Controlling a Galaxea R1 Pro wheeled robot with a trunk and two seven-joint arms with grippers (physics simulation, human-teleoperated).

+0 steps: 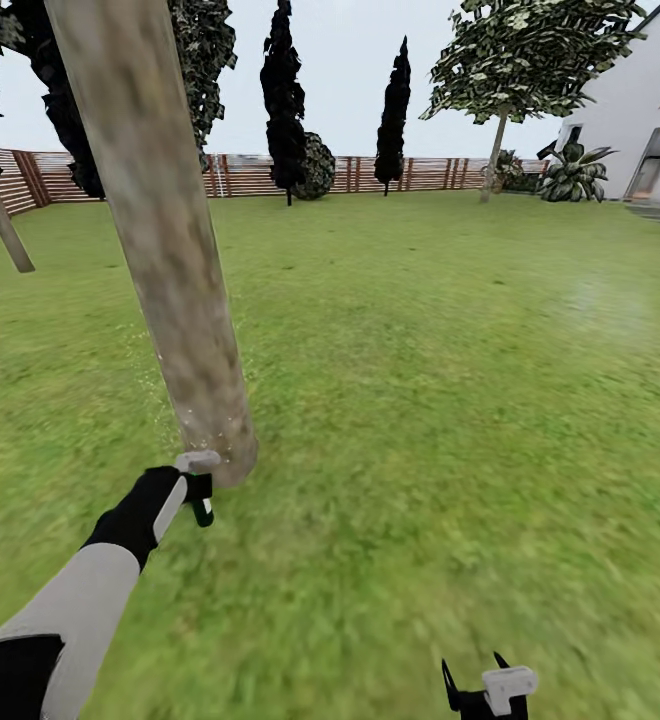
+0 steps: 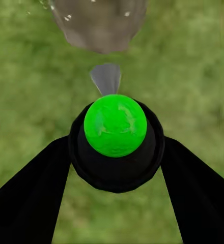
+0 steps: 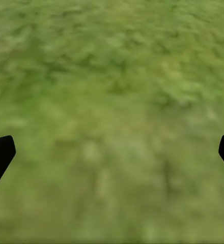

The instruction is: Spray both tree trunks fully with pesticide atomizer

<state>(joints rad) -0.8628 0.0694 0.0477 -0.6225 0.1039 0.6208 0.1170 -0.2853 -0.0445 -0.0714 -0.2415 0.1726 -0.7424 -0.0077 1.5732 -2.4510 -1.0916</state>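
Far left in head view: a second leaning trunk (image 1: 5, 228) by the slat fence (image 1: 250, 175), dark foliage above it

Near tree trunk (image 1: 175, 270) is the thick beige-grey column leaning across the left of frame, base planted in the grass (image 1: 420, 400). Whitish spray specks (image 1: 160, 375) scattered along its lower edges and on the bark near the base

Left arm reaches out to the trunk base. Left tool (image 1: 198, 492) is closed around the atomizer (image 1: 202, 505): white part up top just beside the bark, dark green body hanging below the fingers. In left wrist view the atomizer (image 2: 115, 127) sits between the two black fingers (image 2: 30, 198), bright green round cap inside a black collar, grey nozzle (image 2: 106, 77) pointing at the trunk base (image 2: 99, 23) close ahead. A few white specks on the bark there. Both fingers touch the collar's sides

Middle distance: two narrow black trees (image 1: 283, 95) and a round bush (image 1: 318, 165) in front of the fence

Right side: the other tree (image 1: 525, 60), pale thin-looking trunk and mottled green crown, well apart from the robot, near the white house (image 1: 640, 110). Broad-leaf plant (image 1: 573, 172) just beside the house

Right tool (image 1: 490, 690) at bottom edge of head view, black fingers plus a white block. In right wrist view the fingertips (image 3: 0, 155) sit at opposite edges of frame, spread wide, nothing between them but blurry grass (image 3: 112, 112)
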